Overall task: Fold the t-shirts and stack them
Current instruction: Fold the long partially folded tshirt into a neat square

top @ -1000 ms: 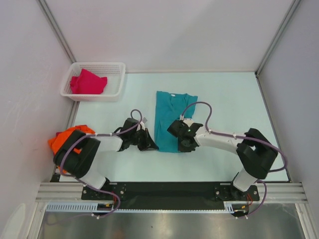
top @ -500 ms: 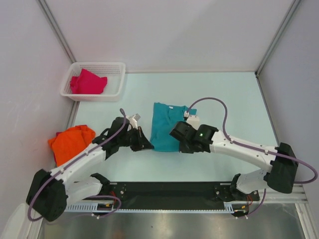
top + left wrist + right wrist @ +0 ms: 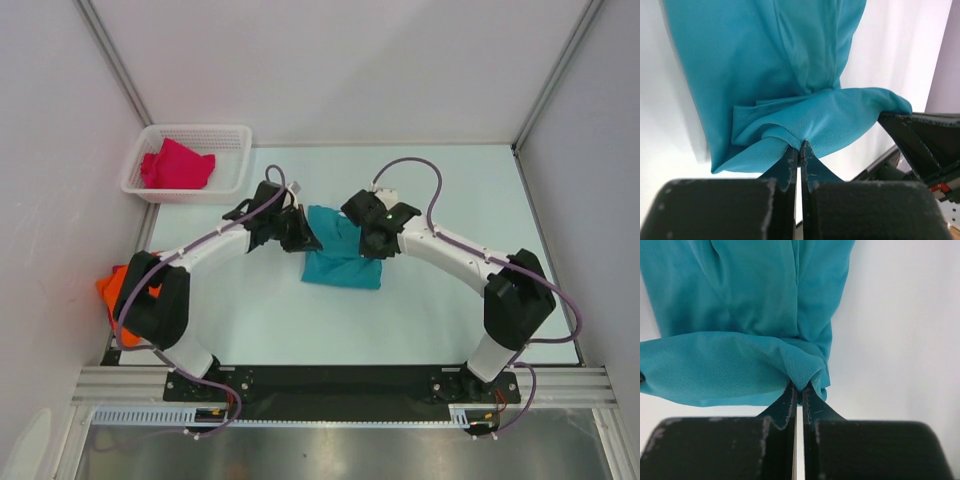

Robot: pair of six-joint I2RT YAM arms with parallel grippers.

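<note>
Both jaws, clamped on the teal t-shirt's (image 3: 345, 268) near hem, are carrying it toward the far half, mid worktop (image 3: 450, 200): crosswise fold still under way. Orange t-shirt (image 3: 108, 290) and magenta t-shirt (image 3: 178, 165) remain unfolded.

The teal-blue t-shirt (image 3: 345, 268) at centre was plain. Upper left, the magenta t-shirt (image 3: 177, 166) sat in a white lattice basket (image 3: 200, 129) — the orange t-shirt (image 3: 108, 288) at the left edge.
</note>
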